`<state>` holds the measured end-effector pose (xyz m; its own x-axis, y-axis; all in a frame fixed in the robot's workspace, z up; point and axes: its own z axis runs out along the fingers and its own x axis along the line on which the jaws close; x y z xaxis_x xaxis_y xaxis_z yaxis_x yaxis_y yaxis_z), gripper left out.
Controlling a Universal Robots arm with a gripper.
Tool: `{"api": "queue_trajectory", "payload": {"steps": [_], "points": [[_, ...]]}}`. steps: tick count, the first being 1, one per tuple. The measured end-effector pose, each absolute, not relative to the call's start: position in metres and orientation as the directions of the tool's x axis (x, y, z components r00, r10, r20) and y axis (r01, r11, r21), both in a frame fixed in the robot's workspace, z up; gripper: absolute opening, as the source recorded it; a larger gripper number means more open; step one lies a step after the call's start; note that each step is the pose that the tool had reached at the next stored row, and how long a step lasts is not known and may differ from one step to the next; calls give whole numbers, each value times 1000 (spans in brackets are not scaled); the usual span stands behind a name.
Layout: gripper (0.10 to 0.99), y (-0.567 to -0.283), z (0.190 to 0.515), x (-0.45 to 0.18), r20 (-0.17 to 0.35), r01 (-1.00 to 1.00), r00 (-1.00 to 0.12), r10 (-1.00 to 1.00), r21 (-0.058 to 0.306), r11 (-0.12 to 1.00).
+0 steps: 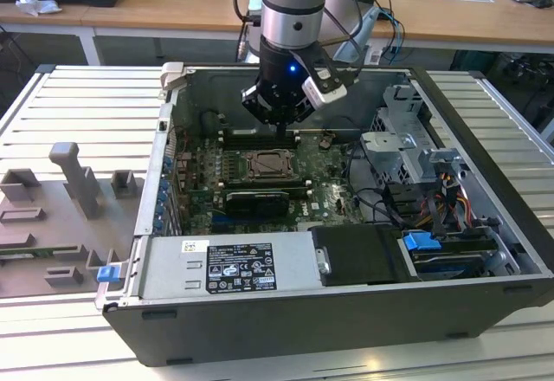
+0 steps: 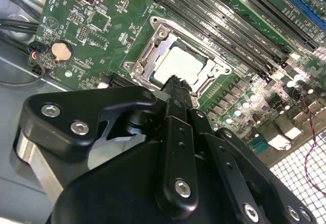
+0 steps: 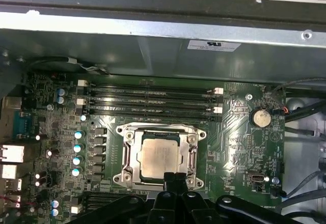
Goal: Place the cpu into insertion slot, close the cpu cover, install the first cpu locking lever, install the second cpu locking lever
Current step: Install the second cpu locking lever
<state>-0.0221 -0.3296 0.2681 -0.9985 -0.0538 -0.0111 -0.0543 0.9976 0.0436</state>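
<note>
Open computer case (image 1: pixel 485 294) lying on the slatted bench (image 1: pixel 52 95), holding the green motherboard (image 1: pixel 325 192), a grey power supply (image 1: pixel 225 264) along the near wall and a drive cage (image 1: pixel 407 151) toward the exterior view's right. On the motherboard, insertion slot (image 3: pixel 161 156) with the cpu (image 3: pixel 159 158) seated flat inside, pale face showing through the window of the cpu cover (image 3: pixel 127 155) lying down around it, empty long memory slots just beside. Black end effector (image 2: pixel 175 84) poised over the slot's edge, fingertips pressed together with nothing between them.
</note>
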Motion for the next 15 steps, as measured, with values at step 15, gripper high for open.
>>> {"api": "queue_trajectory", "payload": {"steps": [15], "points": [[106,-334,266,-22,-10,-54,-999,-54,48,997]]}}
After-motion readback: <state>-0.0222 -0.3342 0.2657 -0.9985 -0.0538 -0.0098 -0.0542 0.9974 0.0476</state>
